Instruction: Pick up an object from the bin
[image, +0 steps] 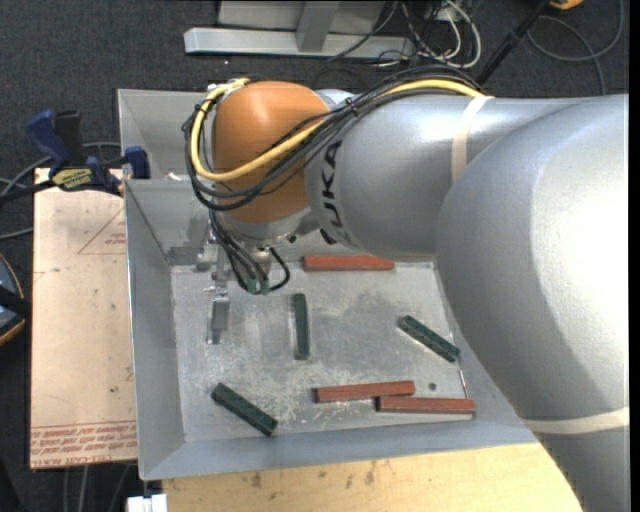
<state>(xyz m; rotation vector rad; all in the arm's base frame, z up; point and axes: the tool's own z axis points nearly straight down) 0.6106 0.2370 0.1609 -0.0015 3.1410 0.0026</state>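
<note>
The floor (90, 40) is a dark grey carpet with tiny specks. At the top, a flat pale metal stand (290, 38) sits on it. Black and white cables (445, 35) lie in a messy bunch beside the stand, and more thin black cables loop across the carpet at the top right.

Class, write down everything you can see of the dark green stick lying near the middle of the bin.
The dark green stick is a slim, straight, matte bar with squared ends, perhaps plastic. It lies flat on the grey bin floor, running nearly top to bottom in the view, touching no other stick. The claw stands apart, toward the view's left.
</note>
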